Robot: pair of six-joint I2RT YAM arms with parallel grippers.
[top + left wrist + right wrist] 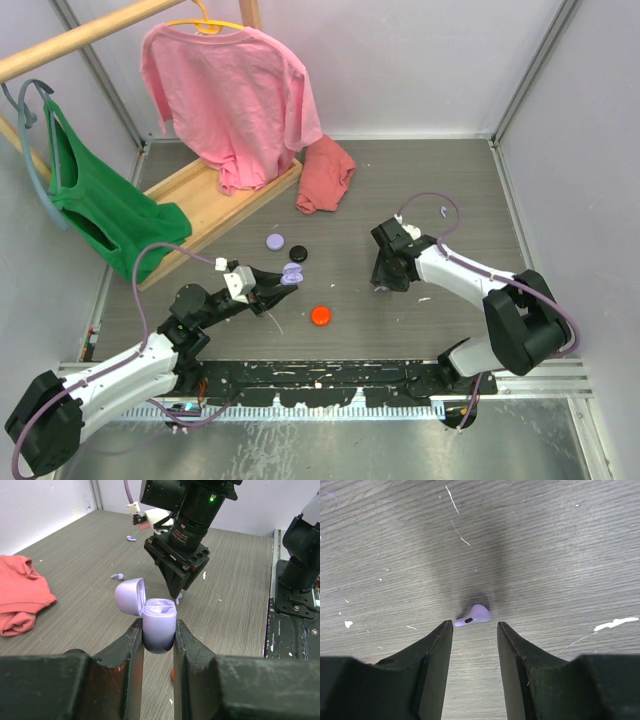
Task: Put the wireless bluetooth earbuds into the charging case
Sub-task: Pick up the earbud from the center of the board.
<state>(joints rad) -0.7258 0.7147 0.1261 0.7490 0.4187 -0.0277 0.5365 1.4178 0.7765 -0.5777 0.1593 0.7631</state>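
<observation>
My left gripper [288, 277] is shut on the body of a lavender charging case [159, 625], held above the table with its lid [129, 596] open. My right gripper [381, 287] points down at the table, jaws open. A lavender earbud [474, 615] lies on the table just beyond its fingertips [444, 630], touching neither. The left wrist view shows the right gripper [176, 591] just behind the case. It also shows two more lavender earbuds on the table, one [117, 575] nearer and one [131, 538] farther back. I see no orange-red or black earbuds.
An orange puck [320, 315], a black puck [298, 254] and a lavender puck [275, 241] lie mid-table. A reddish cloth [325, 175] lies behind them. A wooden rack [215, 205] with a pink shirt [235, 95] and a green garment [95, 205] stands at back left.
</observation>
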